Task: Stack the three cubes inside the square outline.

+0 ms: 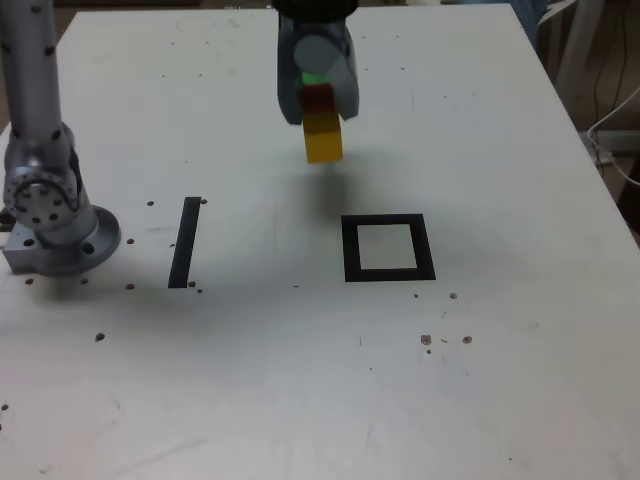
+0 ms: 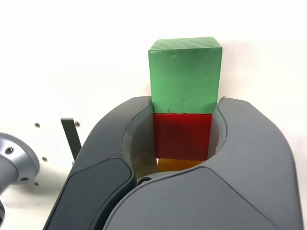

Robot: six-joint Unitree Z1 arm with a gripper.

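Three cubes form one level row in my gripper (image 1: 320, 100): green cube (image 1: 314, 77) at the far end, red cube (image 1: 320, 98) in the middle, yellow cube (image 1: 323, 138) at the near end. In the wrist view the gripper (image 2: 184, 125) is shut on the red cube (image 2: 182, 136), with the green cube (image 2: 185, 74) sticking out past the fingers and only a sliver of the yellow cube (image 2: 177, 165) showing. The square outline (image 1: 350, 250) lies nearer the camera and towards the exterior view's right of the row. The yellow cube does not touch the table.
A straight black strip (image 1: 185, 242) lies to the exterior view's left of the outline. The arm's metal base (image 1: 55, 225) stands at the left edge. Small dark specks (image 1: 445, 340) dot the white table (image 1: 300, 380). Chair legs and cables show past the table's right edge.
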